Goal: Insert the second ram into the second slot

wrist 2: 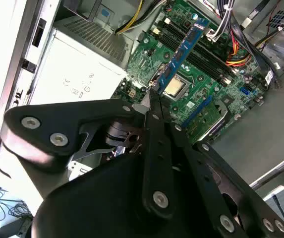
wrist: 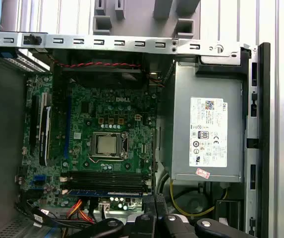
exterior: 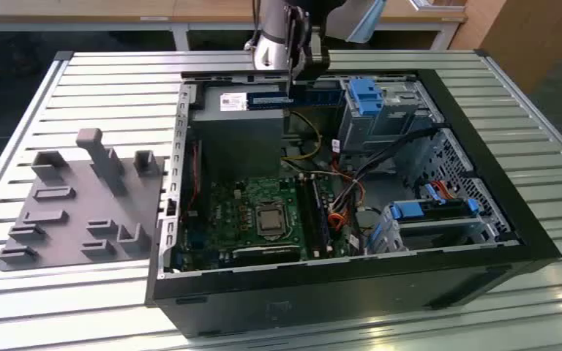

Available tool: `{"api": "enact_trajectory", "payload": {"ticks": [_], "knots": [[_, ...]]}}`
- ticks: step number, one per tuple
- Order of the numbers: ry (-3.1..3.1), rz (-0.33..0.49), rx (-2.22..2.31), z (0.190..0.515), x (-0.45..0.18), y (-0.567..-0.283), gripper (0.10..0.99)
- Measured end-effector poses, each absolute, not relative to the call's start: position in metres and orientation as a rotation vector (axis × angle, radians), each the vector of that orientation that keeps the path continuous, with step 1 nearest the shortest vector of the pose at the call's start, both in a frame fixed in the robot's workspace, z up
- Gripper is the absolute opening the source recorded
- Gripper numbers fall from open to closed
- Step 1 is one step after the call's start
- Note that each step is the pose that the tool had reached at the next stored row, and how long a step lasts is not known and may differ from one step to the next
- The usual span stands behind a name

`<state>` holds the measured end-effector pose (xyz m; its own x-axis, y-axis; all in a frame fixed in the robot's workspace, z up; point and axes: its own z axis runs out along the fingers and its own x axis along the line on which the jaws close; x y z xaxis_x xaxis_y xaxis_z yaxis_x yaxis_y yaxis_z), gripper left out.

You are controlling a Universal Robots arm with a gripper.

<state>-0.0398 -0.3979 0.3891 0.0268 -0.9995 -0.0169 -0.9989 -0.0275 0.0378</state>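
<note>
Gripper sits at 12 o'clk in the exterior view, over the back of the open PC case, jaws clamped on the second ram. Stick is held level & on edge, white-label end pointing to 9 o'clk from the jaws, above the grey PSU. It's not in a slot: the memory slots lie on the mobo toward 6 o'clk of the stick, well apart from it. CPU is just beside the slots, at their 9 o'clk. Blue drive cage is at 3 o'clk of the gripper. Grey moulded fixture tray lies on the slatted metal surface at 9 o'clk of the case.

In the second wrist view the black gripper pinches one end of the ram, which juts out over mobo & CPU. In the first wrist view the gripper holds the ram edge-on, running alongside the slots, w/ the PSU off to one side.
</note>
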Motion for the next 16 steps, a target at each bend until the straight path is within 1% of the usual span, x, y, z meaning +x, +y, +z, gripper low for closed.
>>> {"api": "enact_trajectory", "payload": {"ticks": [16], "knots": [[-2.18, -0.06, 2.24, 0.3891, -0.0398, -0.4029, 0.118]]}}
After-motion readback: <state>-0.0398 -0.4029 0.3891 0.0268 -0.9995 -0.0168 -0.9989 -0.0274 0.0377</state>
